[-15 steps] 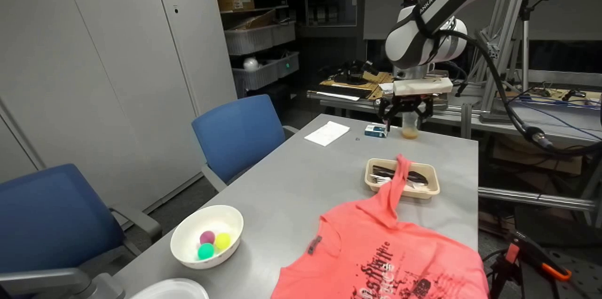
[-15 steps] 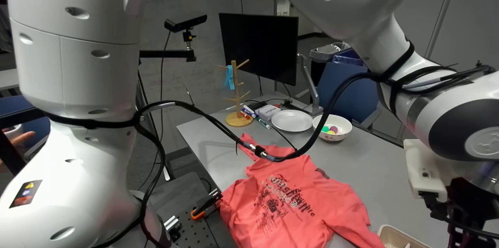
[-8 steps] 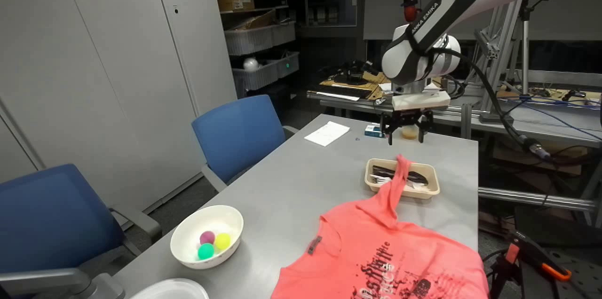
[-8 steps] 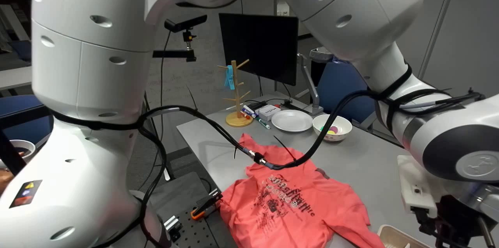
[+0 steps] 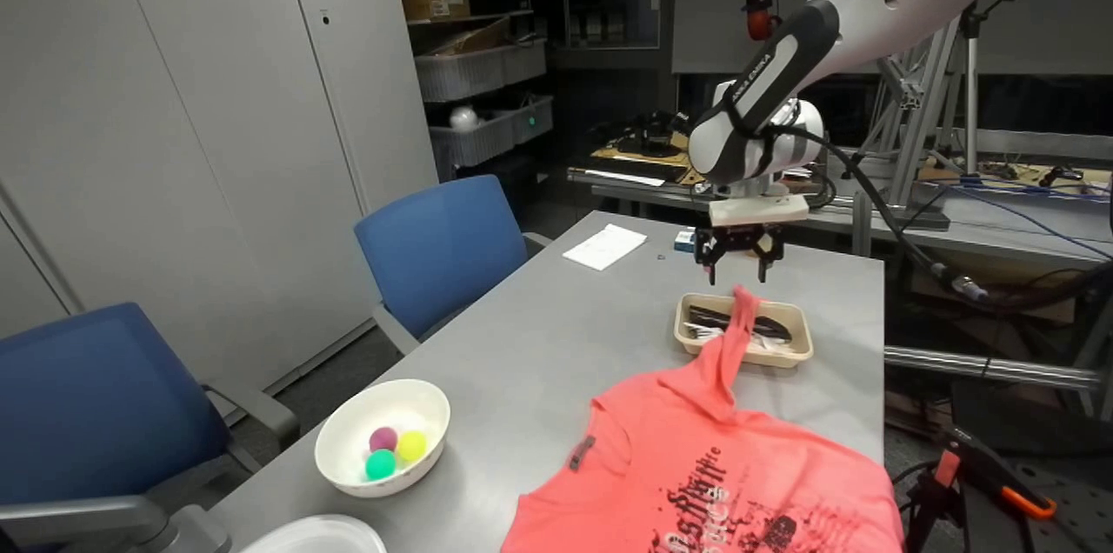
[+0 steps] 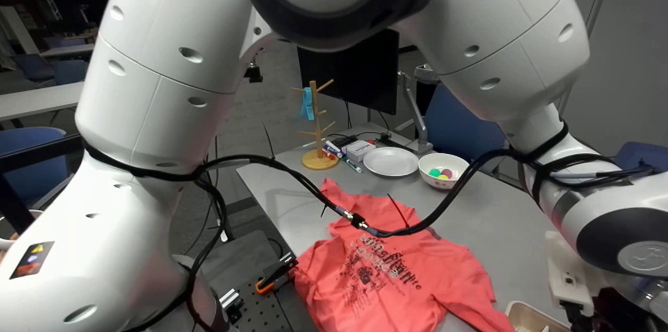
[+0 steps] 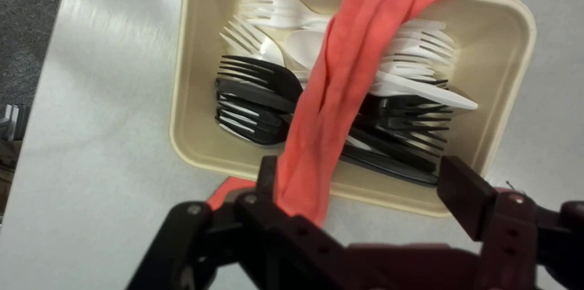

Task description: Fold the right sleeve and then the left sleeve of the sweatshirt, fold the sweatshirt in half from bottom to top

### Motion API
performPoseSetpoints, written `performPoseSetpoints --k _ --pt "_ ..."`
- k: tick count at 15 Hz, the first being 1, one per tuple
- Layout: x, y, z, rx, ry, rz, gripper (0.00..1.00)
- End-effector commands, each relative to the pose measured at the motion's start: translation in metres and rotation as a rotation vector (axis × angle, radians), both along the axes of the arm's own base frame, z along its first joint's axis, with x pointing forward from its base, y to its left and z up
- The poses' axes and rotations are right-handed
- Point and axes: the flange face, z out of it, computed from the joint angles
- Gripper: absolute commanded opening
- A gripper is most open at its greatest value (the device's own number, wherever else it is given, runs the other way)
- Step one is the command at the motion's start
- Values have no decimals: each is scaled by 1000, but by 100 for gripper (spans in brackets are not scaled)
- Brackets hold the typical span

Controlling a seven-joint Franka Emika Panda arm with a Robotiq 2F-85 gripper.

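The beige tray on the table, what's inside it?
White forks, black forks, a pointed white piece and long black handles show. The coral sweatshirt sleeve crosses over the middle of the tray, so whatever lies beneath that strip is covered.

The jaws have come down closer to the sleeve [image 7: 337, 82].

Coral sweatshirt [image 5: 748, 457], printed side up, on a grey table [image 5: 522, 353], one sleeve [image 5: 726, 353] lying across a beige tray [image 5: 787, 358] of cutlery [image 5: 769, 327]. Above the table near the sleeve's tip, gripper [image 5: 737, 276] with jaws parted. Farther from me, to the left: white bowl [image 5: 348, 423], three balls [image 5: 381, 465] inside.
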Motion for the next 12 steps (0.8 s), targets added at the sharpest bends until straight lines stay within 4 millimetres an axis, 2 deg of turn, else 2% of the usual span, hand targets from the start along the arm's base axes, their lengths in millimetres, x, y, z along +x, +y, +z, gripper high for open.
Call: performPoseSetpoints --k 1,4,7,8,10,12 --pt "11 -20 -18 12 -28 -30 93" --pt "9 -27 -35 36 -17 -55 88" --pt "5 -29 -52 55 -1 -77 87" --pt "4 -30 -57 60 2 -82 80" --pt "2 -31 -64 65 10 -88 56" --pt "1 -32 -68 71 12 -95 40"
